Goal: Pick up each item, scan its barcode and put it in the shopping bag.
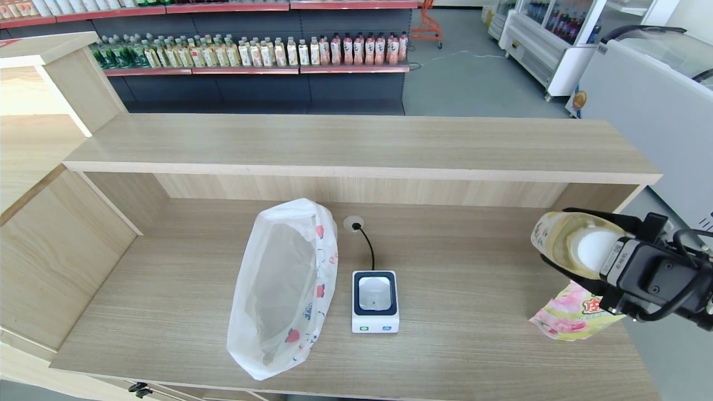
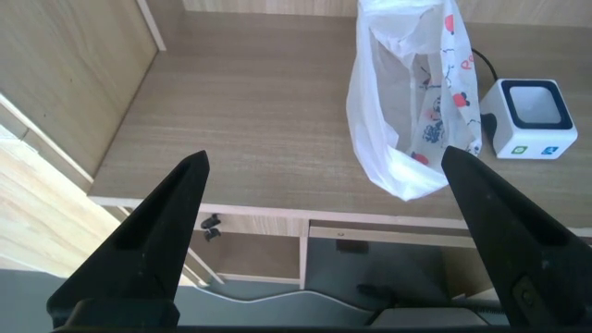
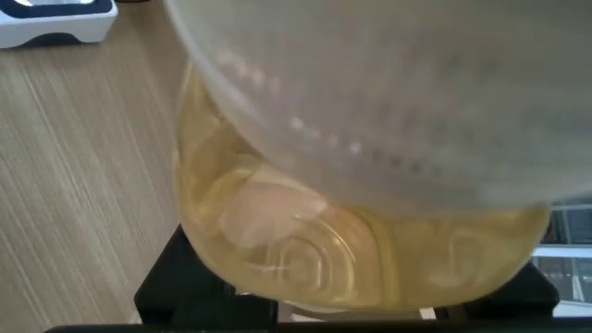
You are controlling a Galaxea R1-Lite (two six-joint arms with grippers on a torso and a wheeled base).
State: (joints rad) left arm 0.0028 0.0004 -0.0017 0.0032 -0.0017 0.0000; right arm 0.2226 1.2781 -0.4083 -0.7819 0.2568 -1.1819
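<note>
Head view: a bottle (image 1: 548, 234) of yellowish drink with a white cap was seen clamped between the fingers of the right gripper (image 1: 560, 239), held up at the right end of the counter (image 1: 473, 289) and tipped roughly sideways. A pink pouch (image 1: 574, 314) was spotted just below it, laid on the counter by the edge. Well apart to the left, the scanner (image 1: 375, 301) was sat mid-counter, its black cable (image 1: 367, 242) run to a hole behind it. The white shopping bag (image 1: 284, 284) was laid right beside the scanner, mouth gaping. The left gripper (image 2: 326, 157) was caught wide open with nothing in it, off the counter's near edge
</note>
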